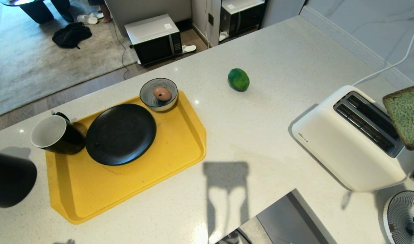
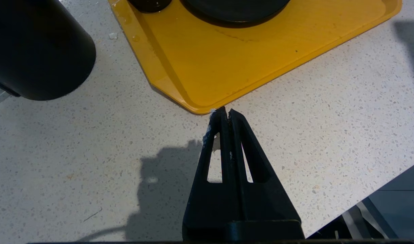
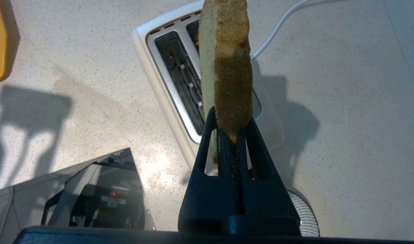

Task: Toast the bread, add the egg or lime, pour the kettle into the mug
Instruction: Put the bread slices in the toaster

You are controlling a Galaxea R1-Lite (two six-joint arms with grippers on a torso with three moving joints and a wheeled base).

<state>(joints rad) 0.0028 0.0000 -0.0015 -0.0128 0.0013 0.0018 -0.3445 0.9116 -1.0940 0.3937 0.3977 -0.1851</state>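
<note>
Right gripper (image 3: 231, 130): poised above the toaster (image 3: 179, 78), clamped on the bread (image 3: 227, 64), slice edge-on over the slots. Left gripper (image 2: 225, 113): parked, fingers together, empty, beside the yellow tray (image 2: 227, 67).

Yellow tray (image 1: 179, 149), black plate (image 1: 120, 134), white toaster (image 1: 332, 145), green lime (image 1: 238, 79).

small mark on toaster (image 1: 345, 142), unreadable

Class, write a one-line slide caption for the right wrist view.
Right hand, shut on the bread, holds the slice edge-on above the white toaster and its open slots.
</note>
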